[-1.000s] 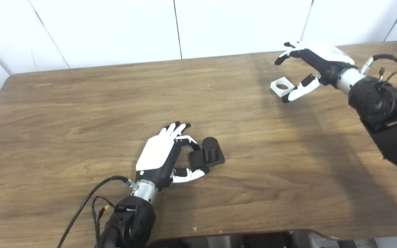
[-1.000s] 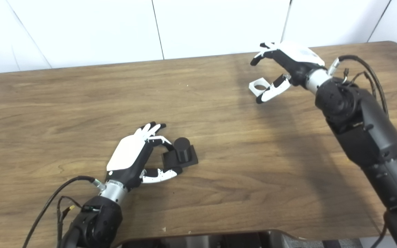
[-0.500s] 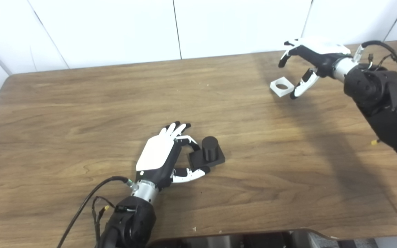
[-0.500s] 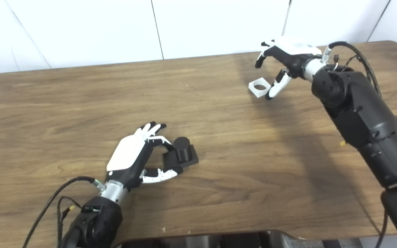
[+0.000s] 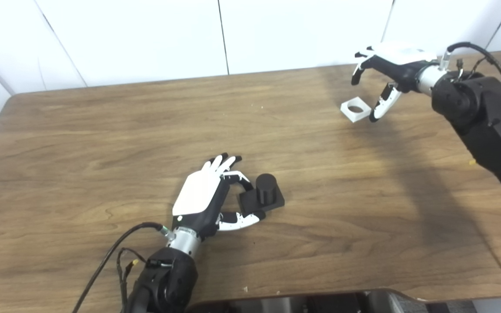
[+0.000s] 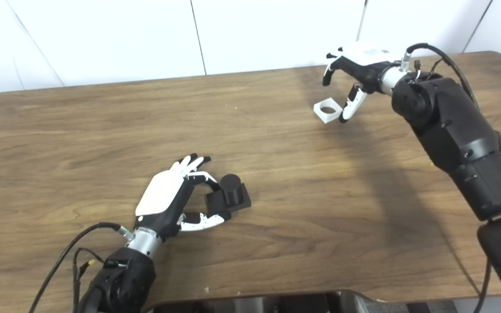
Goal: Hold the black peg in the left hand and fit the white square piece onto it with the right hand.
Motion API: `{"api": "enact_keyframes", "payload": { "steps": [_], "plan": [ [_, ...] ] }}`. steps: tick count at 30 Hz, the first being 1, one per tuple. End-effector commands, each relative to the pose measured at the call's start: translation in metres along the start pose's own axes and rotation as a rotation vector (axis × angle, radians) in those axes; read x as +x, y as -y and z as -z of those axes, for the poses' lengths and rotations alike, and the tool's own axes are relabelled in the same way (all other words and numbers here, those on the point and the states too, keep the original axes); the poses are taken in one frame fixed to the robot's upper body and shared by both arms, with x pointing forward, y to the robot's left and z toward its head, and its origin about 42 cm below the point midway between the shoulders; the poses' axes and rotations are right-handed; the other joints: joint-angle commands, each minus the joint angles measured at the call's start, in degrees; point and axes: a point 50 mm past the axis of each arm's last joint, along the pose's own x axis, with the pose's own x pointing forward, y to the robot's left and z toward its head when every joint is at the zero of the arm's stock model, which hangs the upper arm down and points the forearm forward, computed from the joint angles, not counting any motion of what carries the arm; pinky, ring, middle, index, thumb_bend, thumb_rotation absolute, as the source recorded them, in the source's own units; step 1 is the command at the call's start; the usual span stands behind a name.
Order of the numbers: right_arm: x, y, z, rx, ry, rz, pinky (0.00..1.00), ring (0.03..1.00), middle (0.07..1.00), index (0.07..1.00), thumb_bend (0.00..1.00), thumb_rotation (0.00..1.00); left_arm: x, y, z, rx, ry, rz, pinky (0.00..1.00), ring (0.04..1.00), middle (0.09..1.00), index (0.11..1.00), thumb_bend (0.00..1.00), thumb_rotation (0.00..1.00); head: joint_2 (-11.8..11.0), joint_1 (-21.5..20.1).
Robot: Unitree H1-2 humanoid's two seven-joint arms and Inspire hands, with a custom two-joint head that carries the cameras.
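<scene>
on the brown wood-grain table (image 5: 102, 130), two robot hands are working far apart.

near the front edge, the left hand (image 5: 209, 198) is lying beside the black cylindrical peg on its square black base (image 5: 262, 196), fingers and thumb curling round the base's near side and touching it, though a firm grip is not certain. at the far right, the white square piece with a round hole (image 5: 355, 110) is sitting flat on the wood, with the right hand (image 5: 389, 74) hovering over it, fingers spread apart and released, its thumb tip just beside the piece's right edge.
</scene>
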Motion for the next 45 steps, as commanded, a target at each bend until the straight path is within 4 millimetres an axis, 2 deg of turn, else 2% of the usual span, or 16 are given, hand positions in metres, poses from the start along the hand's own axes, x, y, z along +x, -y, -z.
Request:
{"api": "enact_keyframes", "payload": {
  "steps": [1,18,35,39,45],
  "plan": [
    [0.005,0.042,-0.004,-0.051,0.025,0.094,0.93,0.996,0.950,0.679,0.85,0.08,0.005,-0.003,-0.008,0.004,0.035,-0.006,1.00,1.000,0.949,0.548,0.57,0.35,0.11,0.00],
    [0.024,0.043,-0.011,-0.067,0.048,0.056,0.92,0.993,0.946,0.668,0.86,0.09,0.004,0.001,-0.008,0.023,0.037,-0.003,1.00,1.000,0.949,0.551,0.57,0.33,0.00,0.22],
    [0.030,0.040,-0.019,-0.091,0.072,0.016,0.91,0.994,0.938,0.673,0.85,0.09,0.006,0.001,-0.011,0.020,0.038,-0.014,1.00,1.000,0.943,0.541,0.56,0.34,0.14,0.75],
    [0.031,0.038,-0.016,-0.090,0.070,0.004,0.88,0.978,0.922,0.666,0.85,0.10,0.006,0.000,-0.012,0.007,0.033,-0.017,1.00,1.000,0.941,0.534,0.56,0.32,0.23,0.82],
    [0.032,0.035,-0.012,-0.089,0.055,-0.013,0.89,0.979,0.918,0.673,0.85,0.10,0.004,-0.001,-0.011,0.005,0.027,-0.019,1.00,1.000,0.941,0.532,0.56,0.30,0.32,0.80]
  ]
}}
